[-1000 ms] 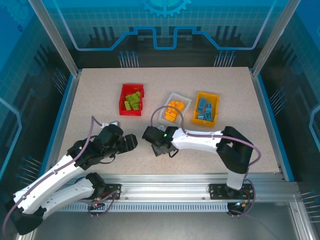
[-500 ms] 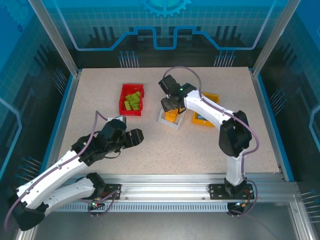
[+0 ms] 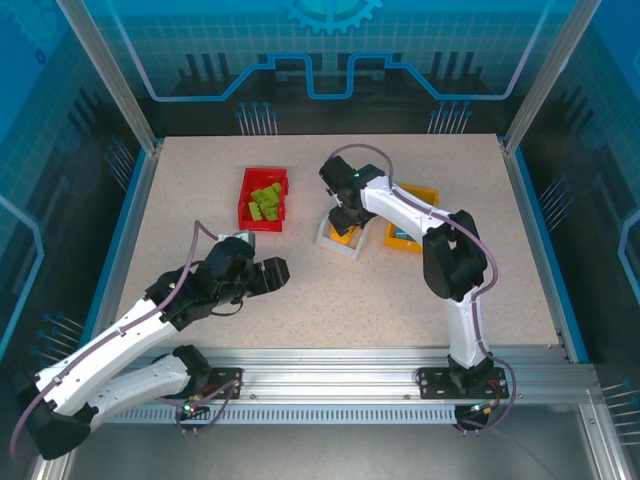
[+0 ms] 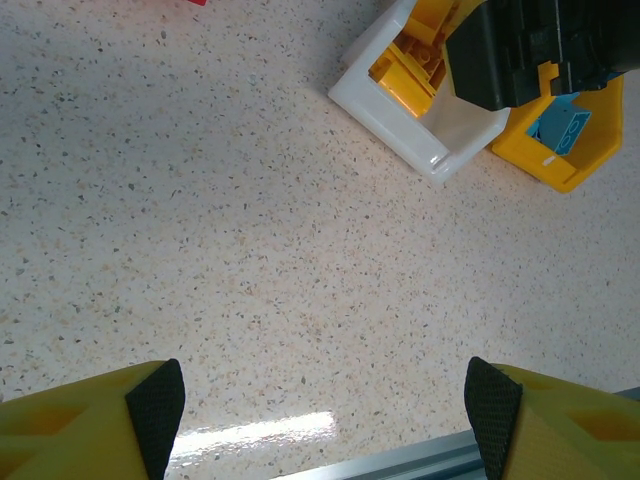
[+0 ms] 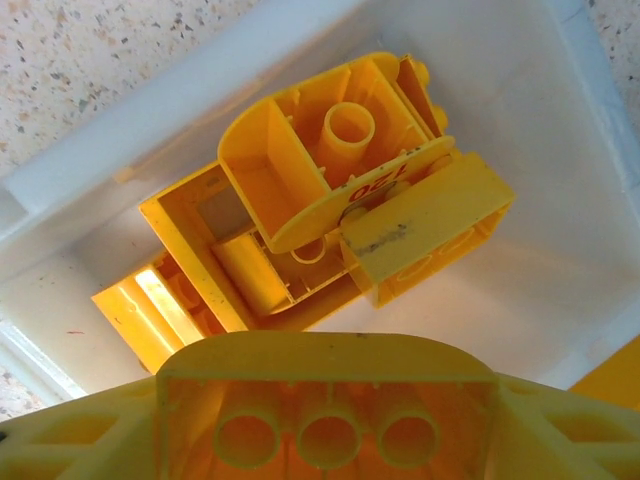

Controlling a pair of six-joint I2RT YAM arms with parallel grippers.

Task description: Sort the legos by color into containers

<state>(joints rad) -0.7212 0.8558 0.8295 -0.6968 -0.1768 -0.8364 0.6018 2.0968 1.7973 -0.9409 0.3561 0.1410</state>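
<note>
Speckled table (image 3: 400,290): orange brick (image 5: 325,400) clamped in right gripper (image 3: 345,215), hanging over white bin (image 5: 560,200) at 12 o'clock, where other orange legos (image 5: 330,190) lie, so likely a color-matched drop; left gripper (image 3: 272,272) at 8 o'clock, fingers spread, empty.

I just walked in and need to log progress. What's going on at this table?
Two robot arms are sorting legos by colour. The right claw is down over the white bin, apparently gripping an orange brick above the other orange pieces inside. Green bricks lie in the red bin, and blue bricks in the yellow bin. The left claw hovers open over the table, holding nothing.
</note>
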